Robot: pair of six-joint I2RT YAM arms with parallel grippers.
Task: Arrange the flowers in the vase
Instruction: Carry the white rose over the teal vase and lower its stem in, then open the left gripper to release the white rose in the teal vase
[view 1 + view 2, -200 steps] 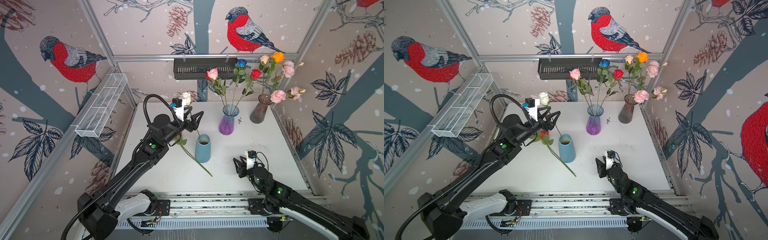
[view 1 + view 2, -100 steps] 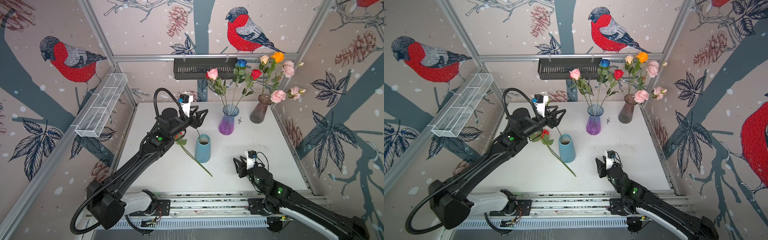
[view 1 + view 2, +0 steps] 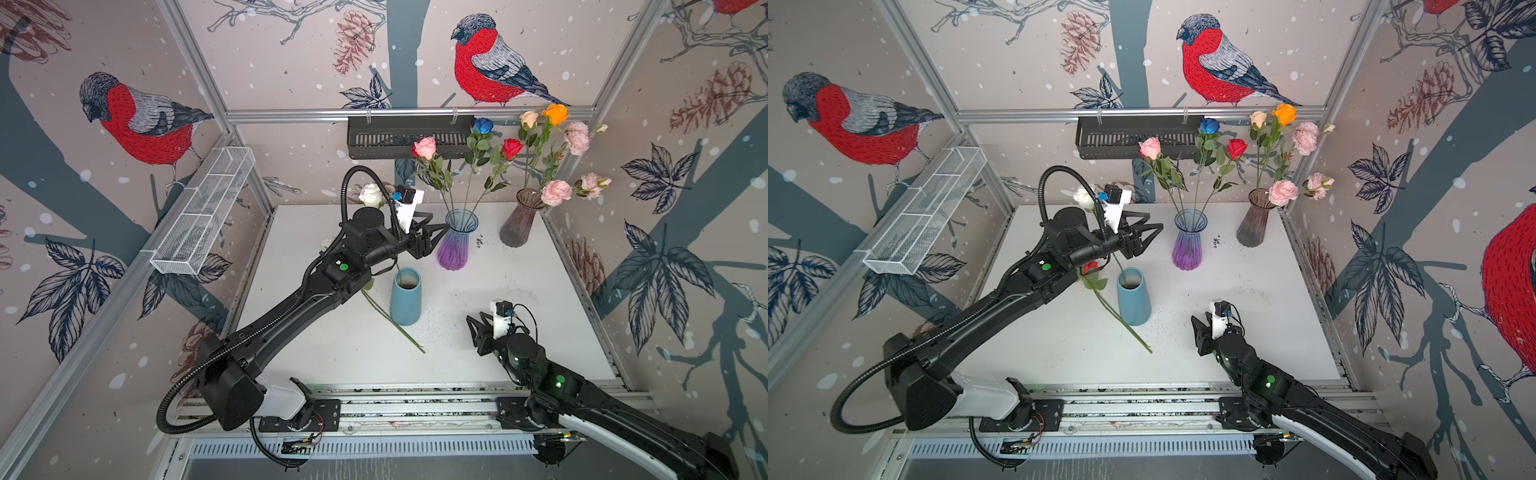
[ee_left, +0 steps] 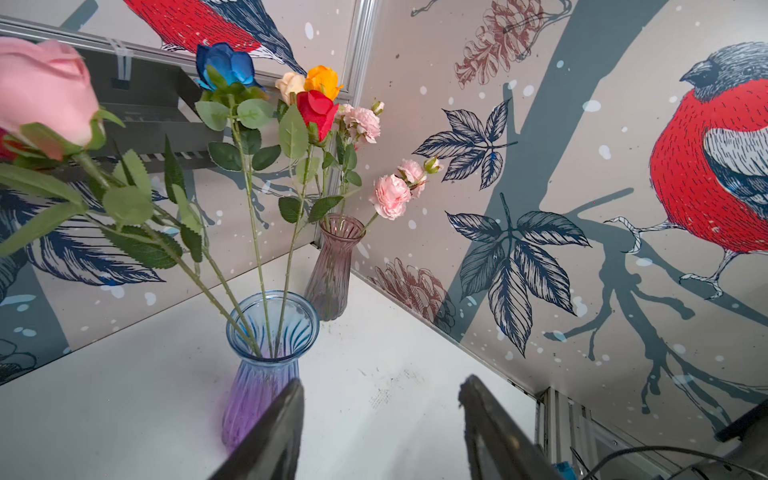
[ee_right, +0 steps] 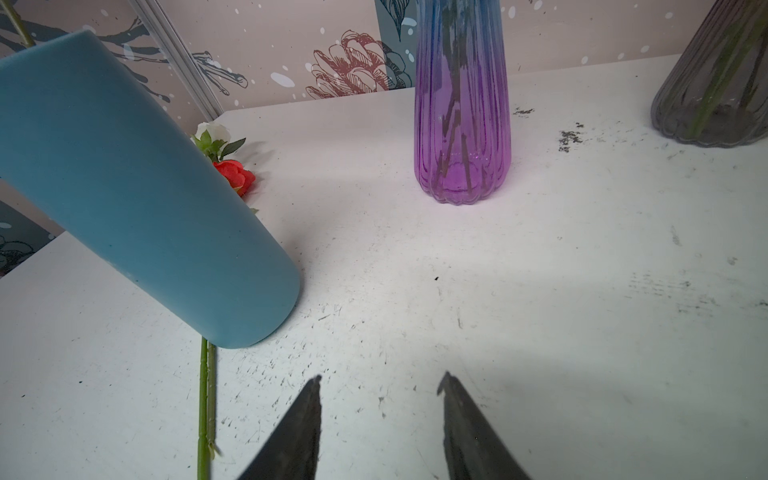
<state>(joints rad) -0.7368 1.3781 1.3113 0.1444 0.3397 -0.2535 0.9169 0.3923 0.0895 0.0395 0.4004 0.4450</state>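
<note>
The smooth vase [image 3: 405, 301] is blue, the ribbed vase [image 3: 455, 245] blue-to-purple.

Shining bright and even from above, casting soft shadows beside the blue vase [image 5: 137, 187] onto the white table [image 5: 540, 291]. Blurring the close pink rose [image 4: 41, 87] in the left wrist view, stretching shapes toward its edges.

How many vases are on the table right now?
3. A plain blue vase stands near the middle. A blue-to-purple glass vase is behind it, to the right. A smoky glass vase sits in the far right corner. I see no sign of a hidden one.
</note>
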